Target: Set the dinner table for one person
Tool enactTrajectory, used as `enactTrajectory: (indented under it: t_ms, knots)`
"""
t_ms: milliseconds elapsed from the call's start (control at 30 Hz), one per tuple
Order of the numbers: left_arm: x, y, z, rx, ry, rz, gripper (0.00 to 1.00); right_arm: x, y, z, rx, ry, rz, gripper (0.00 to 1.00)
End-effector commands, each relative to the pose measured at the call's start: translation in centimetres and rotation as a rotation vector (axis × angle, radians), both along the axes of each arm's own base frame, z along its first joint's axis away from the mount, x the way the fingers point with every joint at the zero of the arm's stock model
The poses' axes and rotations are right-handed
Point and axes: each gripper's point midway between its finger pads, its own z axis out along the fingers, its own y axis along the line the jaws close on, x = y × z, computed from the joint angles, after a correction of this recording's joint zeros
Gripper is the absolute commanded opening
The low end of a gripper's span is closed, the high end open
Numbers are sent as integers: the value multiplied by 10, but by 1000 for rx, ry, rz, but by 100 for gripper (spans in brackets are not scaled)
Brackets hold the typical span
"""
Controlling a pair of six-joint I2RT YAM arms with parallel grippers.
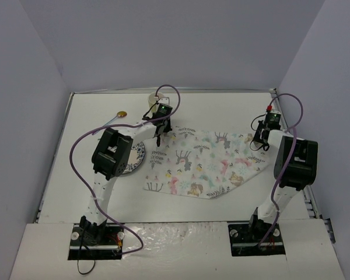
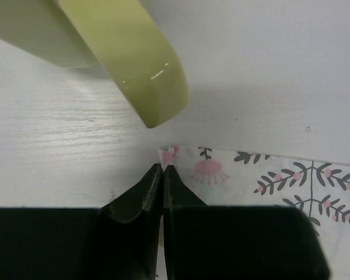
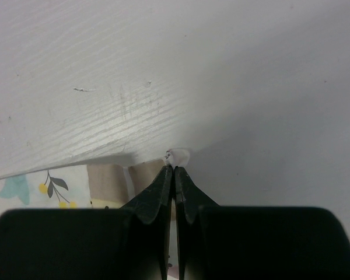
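The white cloth mat (image 1: 204,163) printed with pastel animals lies rumpled on the white dinner table (image 1: 221,111). My left gripper (image 1: 158,137) is shut on the mat's far left corner; in the left wrist view the closed tips (image 2: 163,167) pinch the printed edge (image 2: 268,175). My right gripper (image 1: 259,143) is shut on the mat's far right corner; in the right wrist view the tips (image 3: 174,169) hold a small fold of cloth (image 3: 178,156), with the mat (image 3: 46,184) trailing to the left.
A pale yellow-green cup (image 1: 153,99) stands just beyond the left gripper, its handle close in the left wrist view (image 2: 146,64). A blue-patterned plate (image 1: 135,157) lies partly under the left arm. A gold-bowled spoon (image 1: 121,114) lies at the far left.
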Motion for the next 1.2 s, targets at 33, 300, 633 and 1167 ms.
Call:
enactTrajectory:
  t_ms: [33, 300, 633, 1167]
  knots:
    - [-24, 3, -8, -2, 73, -31, 0, 9, 12, 46, 9, -108, 28, 0]
    - [-38, 24, 185, -42, -252, -57, 0, 12, 15, 191, -49, -406, 53, 0]
    - [-122, 62, 369, -119, -613, -74, 0, -39, 26, 374, -157, -805, 76, 0]
    - [-169, 99, 398, -109, -709, -24, 0, -76, 16, 402, -207, -877, -17, 0]
